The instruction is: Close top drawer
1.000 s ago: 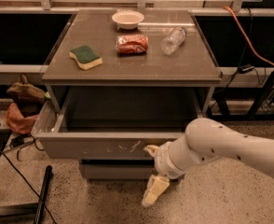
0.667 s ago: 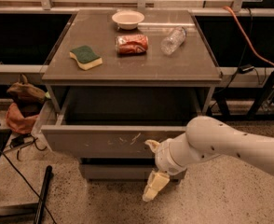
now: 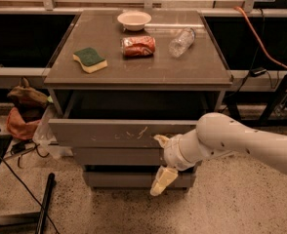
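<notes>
The top drawer (image 3: 109,133) is a wide grey drawer with whitish scratches on its flat front. It still stands well out from the grey cabinet (image 3: 133,77), with a dark gap above its front panel. My gripper (image 3: 161,161) is at the right part of the drawer's front, on a white arm coming in from the right. It is open. The upper finger (image 3: 161,140) lies against the front panel and the lower finger (image 3: 163,180) hangs down before the lower drawers.
On the cabinet top lie a green-and-yellow sponge (image 3: 89,59), a crushed red can (image 3: 138,46), a clear plastic bottle (image 3: 181,42) and a white bowl (image 3: 134,19). Two plainer drawer fronts (image 3: 114,156) sit below. Bags (image 3: 22,108) and cables lie at the left, a black pole (image 3: 44,204) on the floor.
The top drawer has slid back into the cabinet, from well open to partly open. My gripper and arm have moved with it toward the cabinet.
</notes>
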`<state>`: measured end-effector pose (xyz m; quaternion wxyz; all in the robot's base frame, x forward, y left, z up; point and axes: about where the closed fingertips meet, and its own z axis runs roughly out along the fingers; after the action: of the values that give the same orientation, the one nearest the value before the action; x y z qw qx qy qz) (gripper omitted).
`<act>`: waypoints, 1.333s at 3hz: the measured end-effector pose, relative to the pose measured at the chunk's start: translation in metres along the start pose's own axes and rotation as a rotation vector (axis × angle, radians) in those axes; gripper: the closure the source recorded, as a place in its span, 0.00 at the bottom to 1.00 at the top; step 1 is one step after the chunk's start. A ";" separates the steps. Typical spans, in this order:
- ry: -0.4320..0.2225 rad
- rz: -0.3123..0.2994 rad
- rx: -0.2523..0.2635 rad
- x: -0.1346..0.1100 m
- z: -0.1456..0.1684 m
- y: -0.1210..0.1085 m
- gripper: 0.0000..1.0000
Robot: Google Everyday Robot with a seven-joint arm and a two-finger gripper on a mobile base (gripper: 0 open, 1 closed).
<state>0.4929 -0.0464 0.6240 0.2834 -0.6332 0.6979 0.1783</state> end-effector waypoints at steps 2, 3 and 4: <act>-0.049 -0.056 0.053 -0.019 -0.004 -0.041 0.00; -0.081 -0.086 0.085 -0.029 -0.002 -0.097 0.00; -0.081 -0.086 0.085 -0.029 -0.002 -0.097 0.00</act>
<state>0.5890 -0.0383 0.6543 0.3455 -0.6421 0.6650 0.1618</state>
